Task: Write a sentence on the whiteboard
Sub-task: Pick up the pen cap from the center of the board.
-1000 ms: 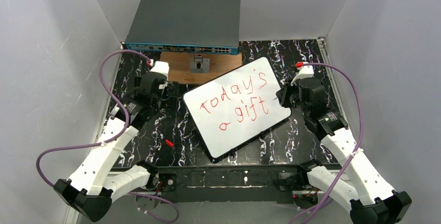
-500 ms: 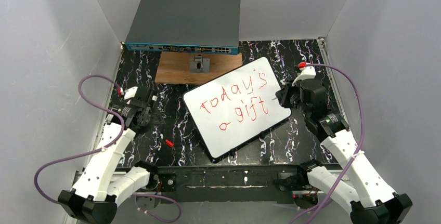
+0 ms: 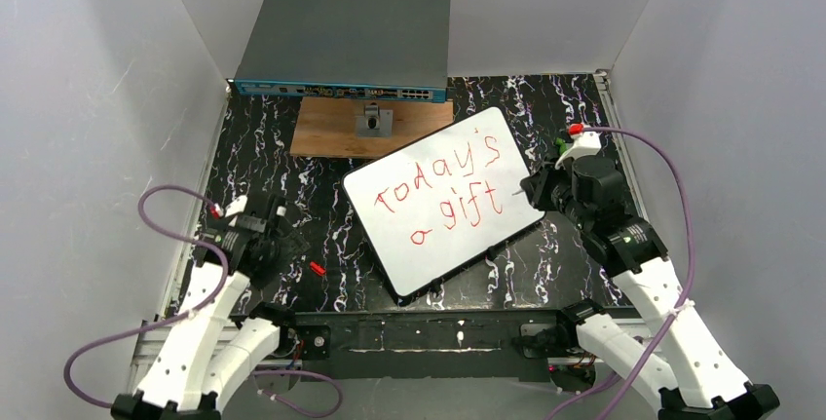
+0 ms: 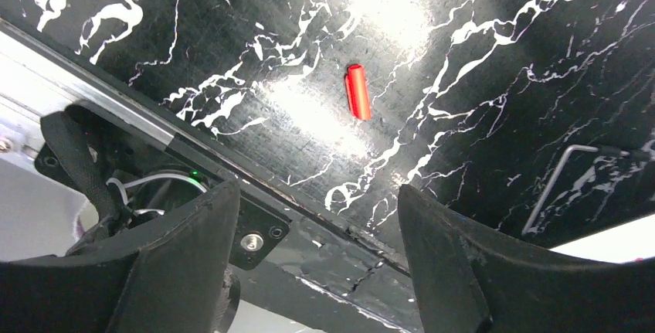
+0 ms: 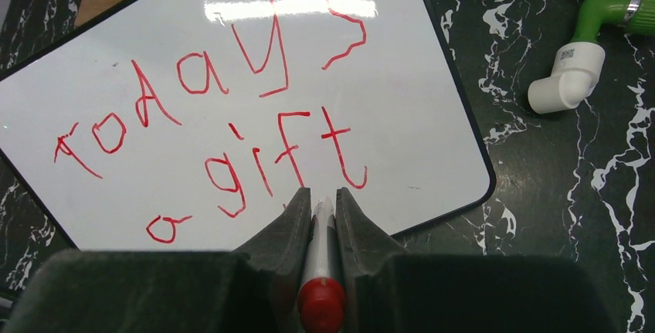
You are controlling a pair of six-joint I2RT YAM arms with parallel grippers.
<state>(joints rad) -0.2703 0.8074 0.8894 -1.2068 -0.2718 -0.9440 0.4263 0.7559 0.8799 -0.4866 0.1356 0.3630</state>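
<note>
Black marbled table (image 3: pixel 253 137), and the whiteboard (image 3: pixel 443 201) lies slanted at its middle, "today's gift" in red across it. The right gripper (image 5: pixel 319 198) is clamped on a marker (image 5: pixel 320 271), tip over the board near its right edge. The left gripper (image 4: pixel 313 190) hangs spread wide and empty above a red cap (image 4: pixel 357 91).

A large white whiteboard (image 3: pixel 429 235) with rounded corners lies askew on the black, white-veined marble tabletop (image 3: pixel 545 274), with "today's gift" handwritten on it in red. The right gripper (image 3: pixel 529 189) sits at its right edge, pointing a thin marker (image 3: pixel 516 189) at the board. The left gripper (image 3: pixel 288 245) hovers near a small red cap (image 3: pixel 318 268). Behind the board are a grey network switch box (image 3: pixel 346 40) and a brown wooden plate (image 3: pixel 326 128).
</note>
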